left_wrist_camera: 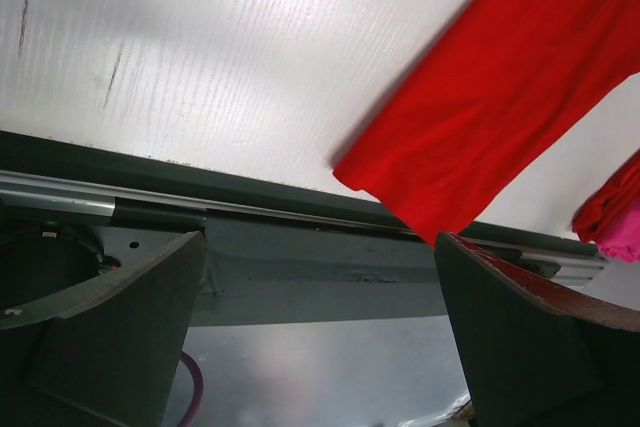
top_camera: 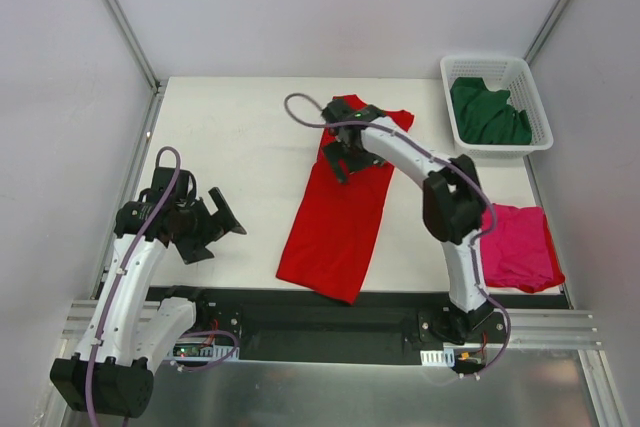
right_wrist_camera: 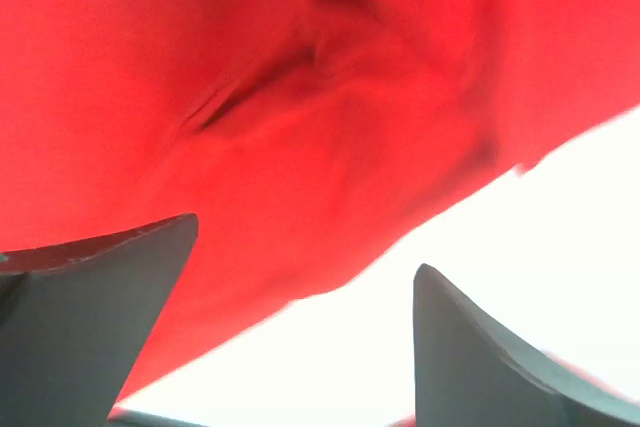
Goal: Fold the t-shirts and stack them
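A bright red t-shirt (top_camera: 338, 212) lies as a long narrow strip in the middle of the white table (top_camera: 230, 127). My right gripper (top_camera: 340, 159) hovers open over its far end; in the right wrist view the red cloth (right_wrist_camera: 300, 97) fills the frame, its edge running between the spread fingers of the gripper (right_wrist_camera: 307, 243). My left gripper (top_camera: 215, 232) stands open and empty left of the shirt, whose near corner (left_wrist_camera: 500, 97) shows in the left wrist view beyond the gripper (left_wrist_camera: 320, 242). A folded magenta-pink t-shirt (top_camera: 520, 247) lies at the near right. A dark green t-shirt (top_camera: 488, 112) is bundled in the basket.
The white lattice basket (top_camera: 535, 97) stands at the far right corner. A dark rail (top_camera: 330, 307) with both arm bases runs along the table's near edge. Grey walls enclose the table on the left, right and far sides.
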Controlling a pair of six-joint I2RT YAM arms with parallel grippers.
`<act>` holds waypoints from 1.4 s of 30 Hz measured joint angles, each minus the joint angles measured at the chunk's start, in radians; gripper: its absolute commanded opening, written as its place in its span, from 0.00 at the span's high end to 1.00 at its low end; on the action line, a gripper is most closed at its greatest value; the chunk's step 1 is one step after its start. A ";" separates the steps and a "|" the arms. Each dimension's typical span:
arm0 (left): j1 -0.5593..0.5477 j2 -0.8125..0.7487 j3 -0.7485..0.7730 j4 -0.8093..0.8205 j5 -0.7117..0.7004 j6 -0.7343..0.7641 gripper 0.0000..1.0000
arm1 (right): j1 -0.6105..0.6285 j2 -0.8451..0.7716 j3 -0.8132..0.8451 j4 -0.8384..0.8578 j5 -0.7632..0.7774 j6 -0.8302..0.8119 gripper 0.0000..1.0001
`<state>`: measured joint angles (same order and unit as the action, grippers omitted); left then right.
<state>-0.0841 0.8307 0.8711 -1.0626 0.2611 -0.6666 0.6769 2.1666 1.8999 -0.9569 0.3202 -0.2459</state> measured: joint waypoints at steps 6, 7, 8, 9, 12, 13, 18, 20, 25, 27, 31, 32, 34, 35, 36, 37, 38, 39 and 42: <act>0.000 -0.002 0.001 0.002 0.000 -0.001 0.01 | -0.116 -0.180 -0.304 0.127 -0.225 0.613 0.04; 0.000 -0.003 0.001 0.002 0.000 -0.001 0.01 | -0.117 -0.163 -0.307 0.141 -0.247 0.672 0.04; 0.000 -0.005 0.001 0.002 0.000 -0.001 0.01 | -0.114 -0.134 -0.306 0.161 -0.279 0.739 0.04; 0.000 -0.008 0.001 0.002 0.000 -0.001 0.01 | -0.105 -0.092 -0.292 0.180 -0.312 0.814 0.04; 0.000 -0.024 0.000 0.002 0.000 -0.002 0.01 | -0.079 -0.016 -0.222 0.178 -0.359 0.938 0.04; 0.000 -0.029 0.000 0.002 0.000 -0.003 0.01 | -0.071 -0.003 -0.194 0.189 -0.377 0.981 0.04; 0.000 -0.046 0.000 0.002 0.000 -0.003 0.01 | -0.033 0.069 -0.038 0.186 -0.409 1.094 0.04; 0.000 -0.047 0.000 0.002 0.000 -0.003 0.01 | -0.025 0.116 0.053 0.156 -0.415 1.098 0.04; 0.000 -0.045 0.000 0.002 0.000 -0.003 0.01 | -0.023 0.182 0.127 0.090 -0.418 1.065 0.04; 0.000 -0.043 0.000 0.002 0.000 -0.003 0.01 | -0.023 0.192 0.117 0.055 -0.418 1.042 0.04; 0.000 -0.037 0.000 0.002 -0.001 -0.002 0.01 | -0.025 0.193 0.109 0.002 -0.416 0.991 0.04; 0.000 -0.037 0.000 0.002 -0.001 -0.003 0.01 | -0.025 0.193 0.109 -0.013 -0.412 0.978 0.04; 0.000 -0.036 0.000 0.002 -0.002 -0.002 0.01 | -0.025 0.192 0.104 -0.041 -0.404 0.951 0.04; 0.000 -0.036 0.000 0.002 -0.002 -0.002 0.01 | -0.025 0.189 0.097 -0.056 -0.396 0.937 0.04; 0.000 -0.036 0.000 0.002 -0.002 -0.002 0.01 | -0.024 0.183 0.083 -0.071 -0.385 0.921 0.04; 0.000 -0.036 0.000 0.002 -0.002 -0.002 0.01 | -0.024 0.177 0.071 -0.080 -0.377 0.909 0.04; 0.000 -0.036 0.000 0.002 -0.002 -0.003 0.01 | -0.025 0.170 0.054 -0.093 -0.365 0.895 0.04; 0.000 -0.036 0.000 0.002 -0.002 -0.003 0.01 | -0.026 0.164 0.039 -0.107 -0.353 0.881 0.04; 0.000 -0.036 0.000 0.003 -0.003 -0.002 0.01 | -0.032 0.153 0.012 -0.136 -0.346 0.845 0.04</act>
<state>-0.0841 0.7944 0.8707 -1.0599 0.2581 -0.6689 0.6453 2.3199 1.9121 -1.0927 -0.0261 0.5995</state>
